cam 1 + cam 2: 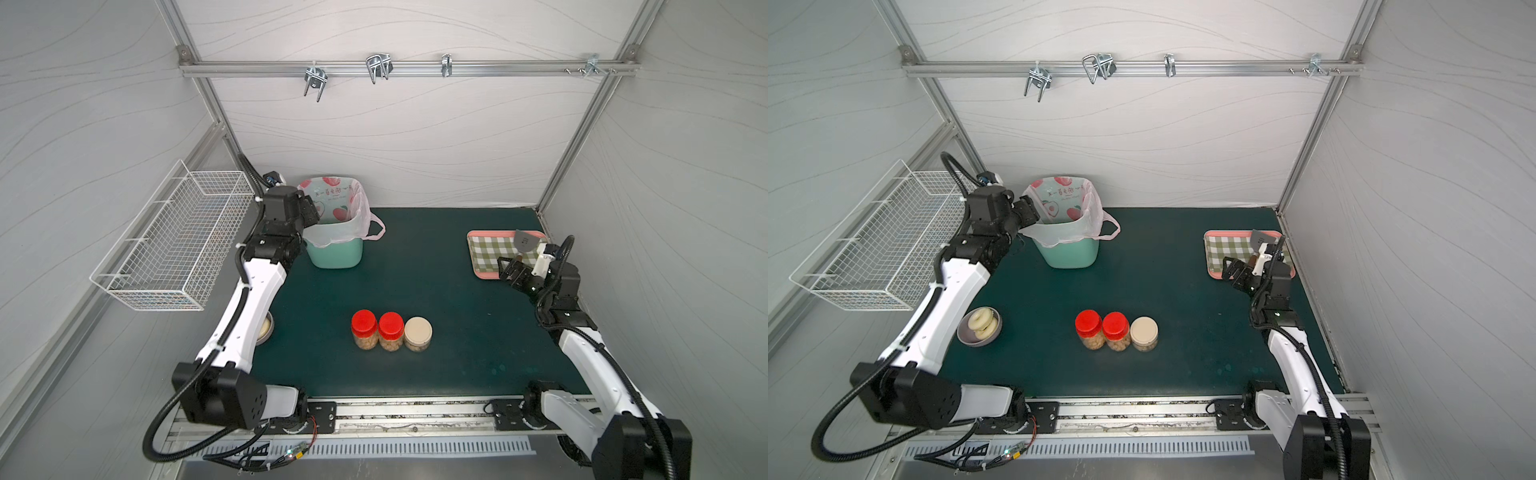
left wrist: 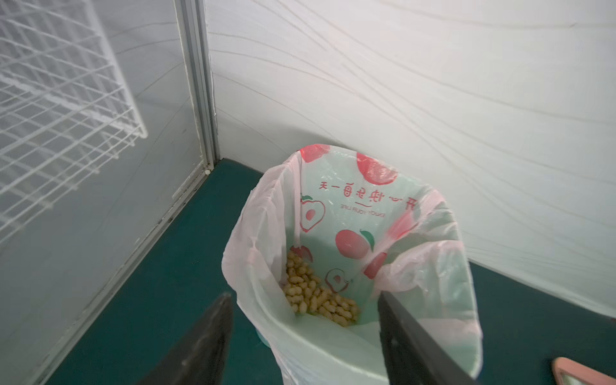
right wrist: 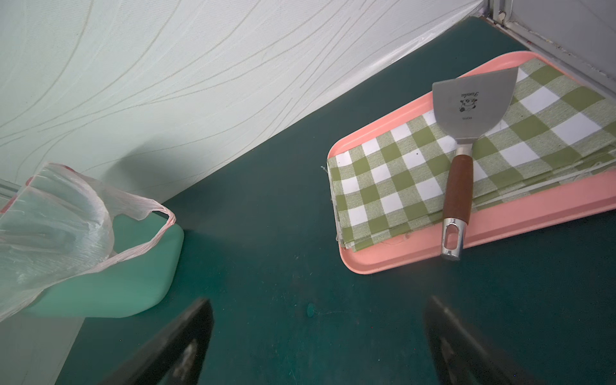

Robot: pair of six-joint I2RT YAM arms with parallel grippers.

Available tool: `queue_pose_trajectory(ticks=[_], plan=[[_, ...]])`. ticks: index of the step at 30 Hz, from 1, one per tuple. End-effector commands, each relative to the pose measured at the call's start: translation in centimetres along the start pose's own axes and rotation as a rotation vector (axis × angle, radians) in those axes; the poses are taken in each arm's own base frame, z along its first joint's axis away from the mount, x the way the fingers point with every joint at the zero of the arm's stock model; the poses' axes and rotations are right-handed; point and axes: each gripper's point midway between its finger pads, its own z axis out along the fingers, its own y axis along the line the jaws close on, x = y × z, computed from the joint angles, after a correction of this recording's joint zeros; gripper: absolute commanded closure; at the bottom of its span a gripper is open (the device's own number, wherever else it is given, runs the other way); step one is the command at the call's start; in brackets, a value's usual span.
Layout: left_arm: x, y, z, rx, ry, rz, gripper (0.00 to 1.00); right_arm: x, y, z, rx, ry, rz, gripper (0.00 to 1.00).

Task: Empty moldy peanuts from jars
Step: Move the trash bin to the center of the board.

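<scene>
Three small clear round jars (image 1: pixel 391 332), two red-lidded and one beige-lidded, stand closed in a row near centre, with tan oval peanuts (image 1: pixel 365 343) inside. More lie in the pink printed bag (image 2: pixel 350 206) lining the mint-green bin (image 1: pixel 336 255), far left. Your left gripper (image 2: pixel 305 298) hangs over that bag, jaws apart and empty, well apart from the jars. Your right gripper (image 3: pixel 320 301), jaws spread and empty, hovers beside the pink tray (image 3: pixel 500 226), far right.

I have the left arm (image 1: pixel 257 299) reached far forward and bent inward, the left gripper (image 1: pixel 312 214) tipped downward, jaws parted with nothing between them. The right arm (image 1: pixel 582 349) stretches forward too, with the right gripper (image 1: pixel 510 266) low, jaws spread wide and empty.
</scene>
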Motion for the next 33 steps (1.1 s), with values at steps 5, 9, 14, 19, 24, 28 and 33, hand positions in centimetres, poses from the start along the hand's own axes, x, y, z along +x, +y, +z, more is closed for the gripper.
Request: queue_pose_trajectory(ticks=[5, 9, 14, 19, 24, 28, 33], plan=[[2.0, 1.0, 3.9, -0.016, 0.224, 0.046, 0.41, -0.4, 0.4, 0.2, -0.015, 0.02, 0.02, 0.01], [2.3, 1.0, 5.2, -0.037, 0.277, 0.097, 0.41, -0.2, 0.3, 0.5, -0.015, 0.035, 0.024, 0.01], [2.8, 1.6, 6.2, -0.077, 0.309, 0.113, 0.47, 0.0, 0.2, 1.0, -0.018, 0.06, 0.029, 0.01], [3.7, 2.1, 7.0, -0.111, 0.33, 0.113, 0.56, 0.1, 0.2, 1.1, -0.017, 0.071, 0.033, 0.01], [4.1, 2.3, 7.1, -0.124, 0.344, 0.112, 0.67, 0.1, 0.1, 1.3, -0.018, 0.076, 0.036, 0.01], [4.5, 2.8, 7.2, -0.147, 0.353, 0.121, 0.7, 0.2, 0.2, 1.3, -0.023, 0.083, 0.037, 0.01], [4.7, 2.8, 7.1, -0.147, 0.357, 0.105, 0.81, 0.1, 0.2, 1.3, -0.023, 0.083, 0.039, 0.01]])
